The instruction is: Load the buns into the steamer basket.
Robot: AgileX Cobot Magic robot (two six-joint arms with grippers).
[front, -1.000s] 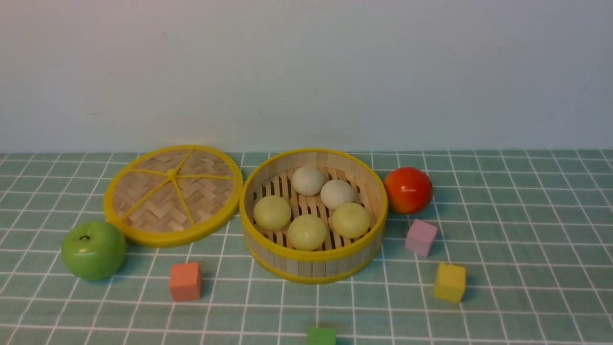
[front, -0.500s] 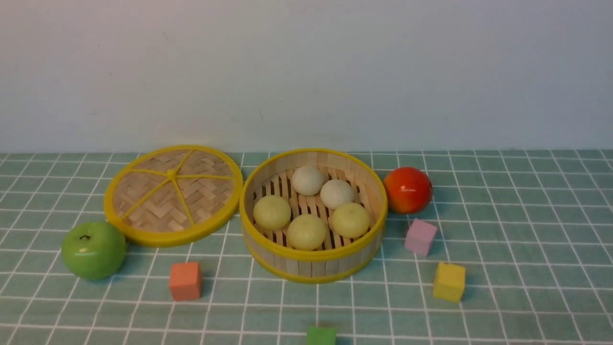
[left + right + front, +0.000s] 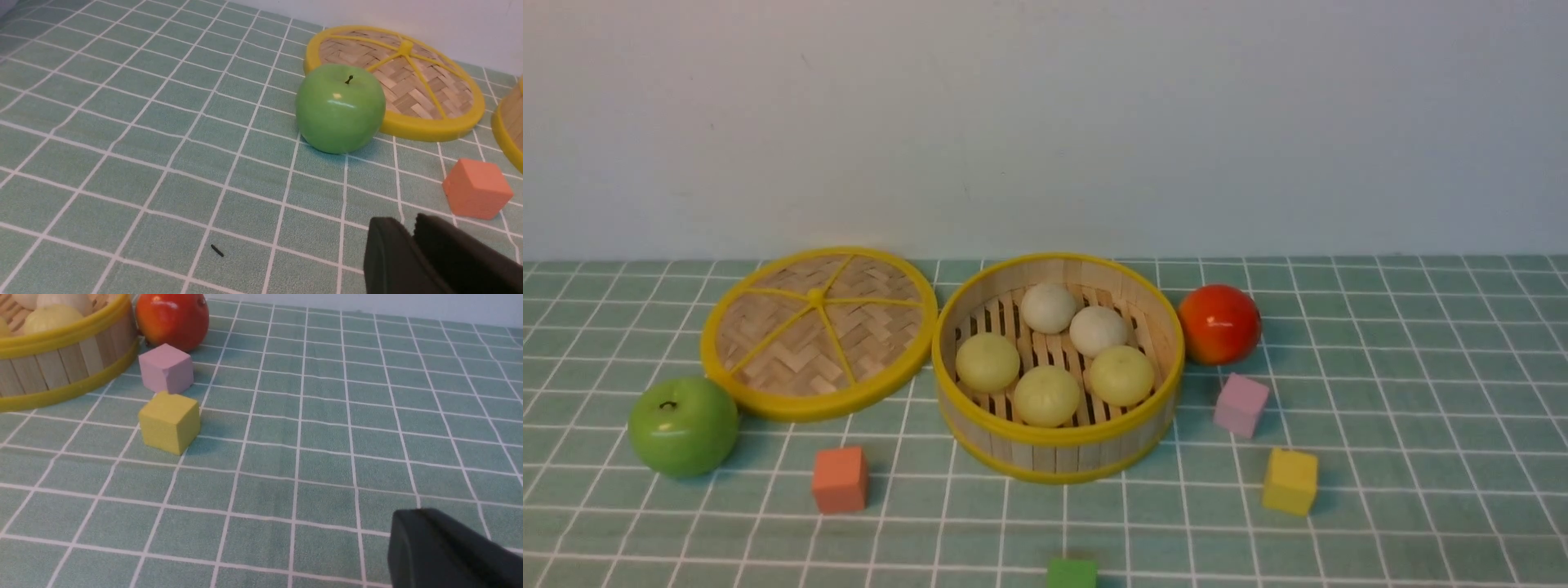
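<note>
Left gripper [image 3: 412, 232] seemingly near-closed, empty; right gripper [image 3: 412, 535] unclear; five buns [image 3: 1046, 395] inside steamer basket [image 3: 1058, 445].

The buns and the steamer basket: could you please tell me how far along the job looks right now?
Done: all five buns lie inside the steamer basket, three yellow-green in front, two off-white behind. In hand: nothing; the left gripper hangs empty over bare cloth, jaws slightly apart. Left: no bun remains outside; the lid lies beside the basket.
</note>
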